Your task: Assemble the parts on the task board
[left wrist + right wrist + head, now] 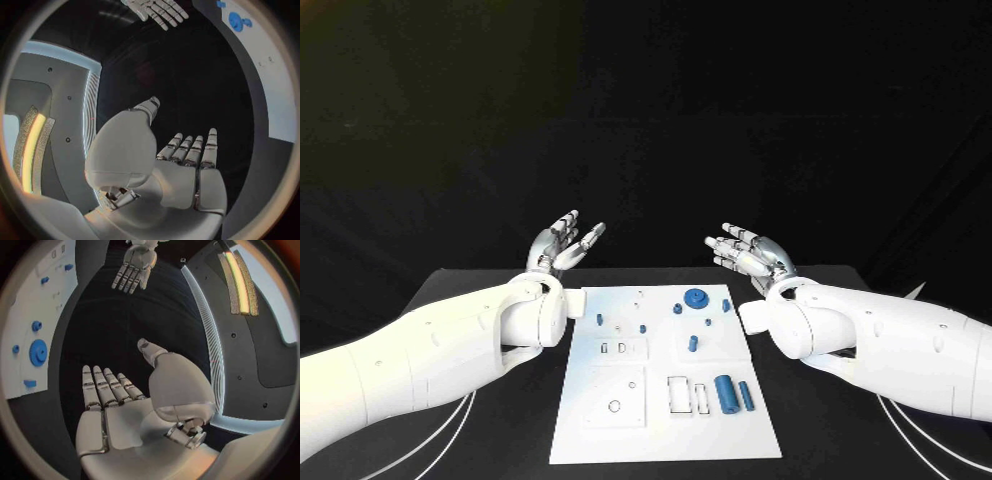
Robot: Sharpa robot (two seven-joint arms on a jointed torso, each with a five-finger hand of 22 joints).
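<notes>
Task board (661, 440): white plate lying flat at the middle of the black table (473, 445), long axis running near to far.

Parts, blue: a large gear (695, 296) at the far end of the board; several small pegs (645, 328) scattered mid-board; a short pin (692, 343) right of centre; a thick cylinder (724, 392) and a slimmer one (746, 396) side by side near the right edge, beside an outlined slot. None is held.

Left hand (565, 243): raised beyond the far-left corner of the board, palm inward, fingers spread, holding nothing.

Right hand (750, 251): raised beyond the far-right corner, fingers apart and gently curled, holding nothing.

Status: assembly apparently not begun.

Hazards, judged: the pegs are small and close together, so a broad fingered reach may knock neighbours aside; the cylinders could roll if nudged; the board, seemingly unfixed, might slide under a sideways push.
</notes>
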